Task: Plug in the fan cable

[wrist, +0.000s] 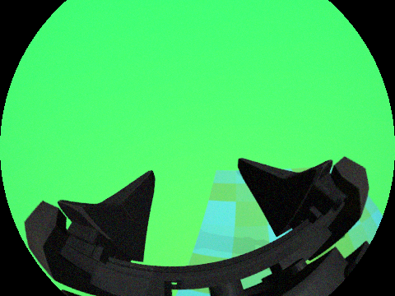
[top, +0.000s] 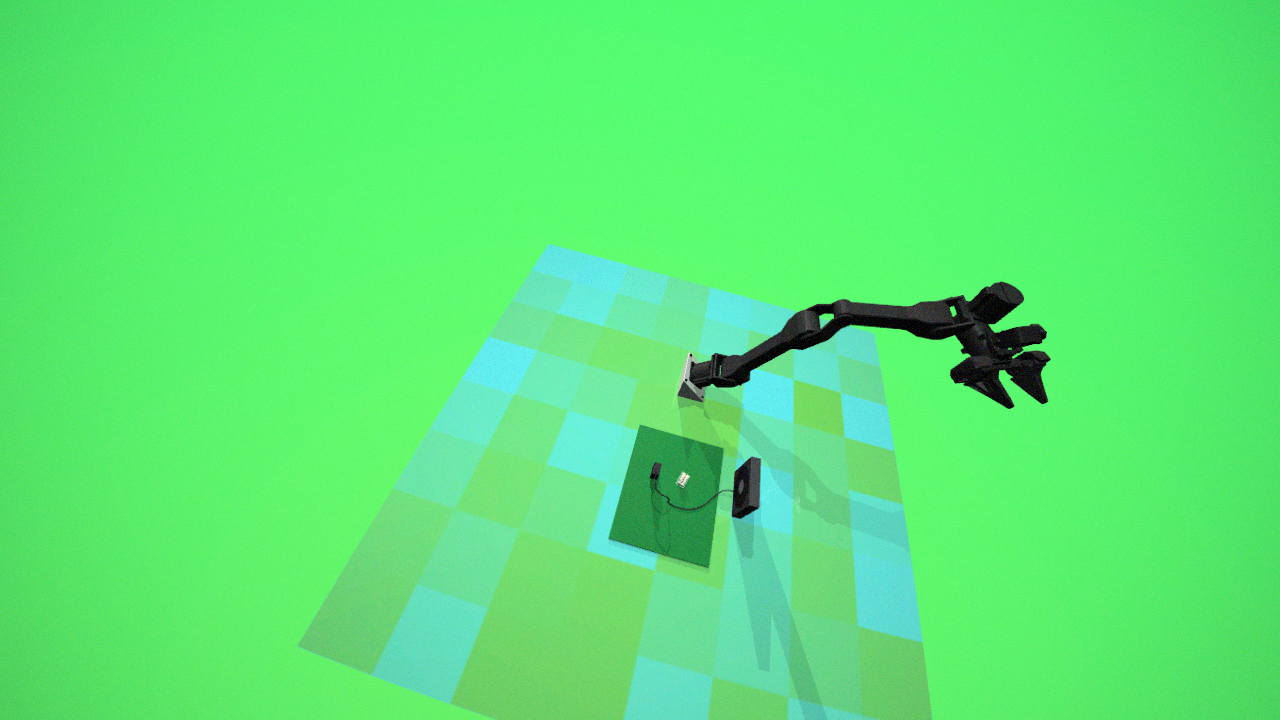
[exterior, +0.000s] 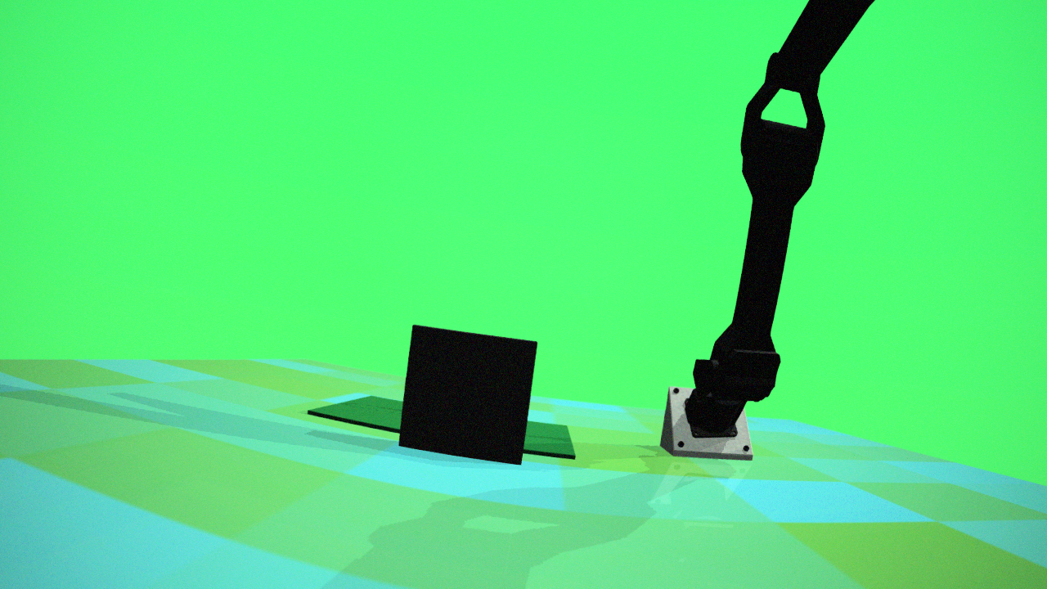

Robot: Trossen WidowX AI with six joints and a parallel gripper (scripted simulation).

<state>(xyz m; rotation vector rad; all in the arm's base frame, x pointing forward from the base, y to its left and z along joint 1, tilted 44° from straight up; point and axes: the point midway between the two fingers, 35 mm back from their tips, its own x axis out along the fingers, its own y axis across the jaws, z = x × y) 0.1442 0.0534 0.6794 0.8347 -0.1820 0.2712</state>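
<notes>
The green board (top: 689,541) (exterior: 552,439) lies flat on the checkered surface. The small white header (top: 682,480) is near its middle, with no plug on it. The fan's small black plug (top: 656,470) is over the board, left of the header and apart from it; whether it touches the board I cannot tell. The thin dark cable (top: 693,508) curves from it to the black fan (top: 746,488) (exterior: 468,395), which stands upright beside the board. My gripper (top: 1028,404) (wrist: 197,168) is open and empty, high up and far right of the board. The exterior view does not show it.
The arm's pale base (top: 691,390) (exterior: 670,435) stands behind the board in the top view. The fan stands beside the board's right edge in that view, with the cable crossing above the board. In the exterior view the fan hides the middle of the board.
</notes>
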